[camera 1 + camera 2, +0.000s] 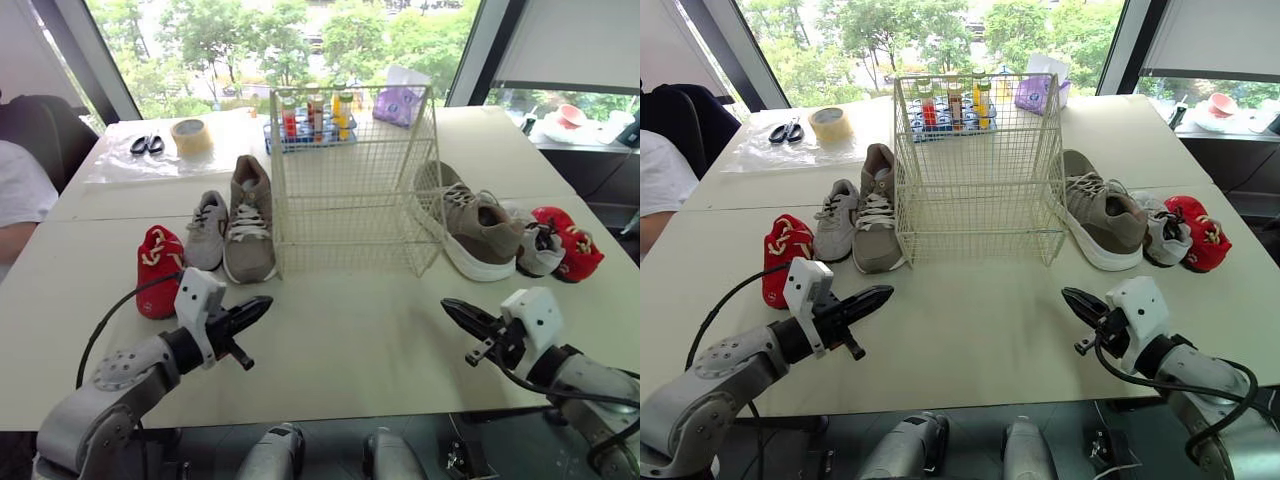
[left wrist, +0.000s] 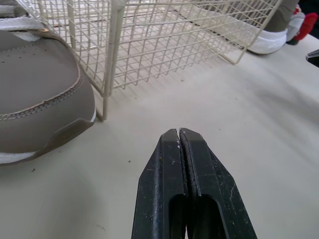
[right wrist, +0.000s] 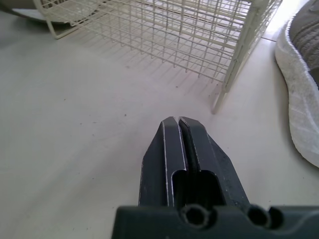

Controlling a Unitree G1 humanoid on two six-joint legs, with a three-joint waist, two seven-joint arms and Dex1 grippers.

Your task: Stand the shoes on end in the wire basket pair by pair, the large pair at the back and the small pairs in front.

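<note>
The cream wire basket [image 1: 350, 180] stands at the table's middle with no shoe in it. To its left lie a large taupe shoe [image 1: 250, 220], a small grey shoe [image 1: 207, 230] and a small red shoe [image 1: 158, 268]. To its right lie the other large taupe shoe [image 1: 478, 230], a small grey shoe [image 1: 540, 250] and a small red shoe [image 1: 570, 245]. My left gripper [image 1: 262, 304] is shut and holds nothing, low over the table in front of the left shoes. Shut as well, my right gripper [image 1: 449, 308] hovers in front of the basket's right corner.
At the back of the table stand a rack of coloured bottles [image 1: 315, 118], a tape roll [image 1: 191, 136], scissors [image 1: 147, 145] and a purple packet [image 1: 400, 100]. A person's sleeve [image 1: 20, 195] shows at the left edge. Bare table lies between my grippers.
</note>
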